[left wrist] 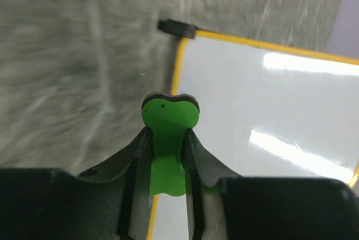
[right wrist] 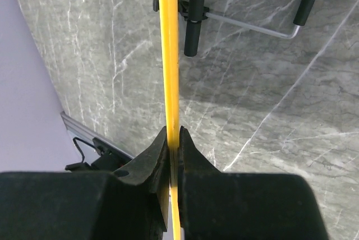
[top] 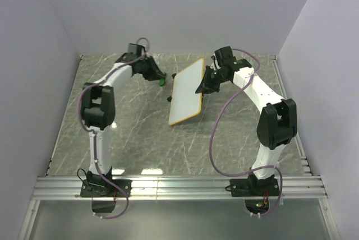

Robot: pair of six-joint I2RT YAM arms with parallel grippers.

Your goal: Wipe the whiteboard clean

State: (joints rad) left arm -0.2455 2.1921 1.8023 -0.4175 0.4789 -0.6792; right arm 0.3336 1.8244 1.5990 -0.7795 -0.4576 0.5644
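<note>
Count: one flat white whiteboard with a thin orange-yellow frame (top: pixel 187 91); one small green eraser block (left wrist: pixel 168 119).

Board position: mid-table on the grey marble-patterned tabletop (top: pixel 140 139). It appears tilted.

My right gripper (right wrist: pixel 173 139) is clamped on the board's yellow right edge.

My left gripper (left wrist: pixel 167 136) is clenched around the eraser, near the board's left frame. I cannot tell whether they touch.

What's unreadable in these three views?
Top view: whether the green eraser touches the whiteboard; too small to tell.
Left wrist: table is blurred; the left gripper covers the whiteboard's near part.
Right wrist: the whiteboard's face is unseen; it shows only edge-on, clamped in the right gripper.
</note>
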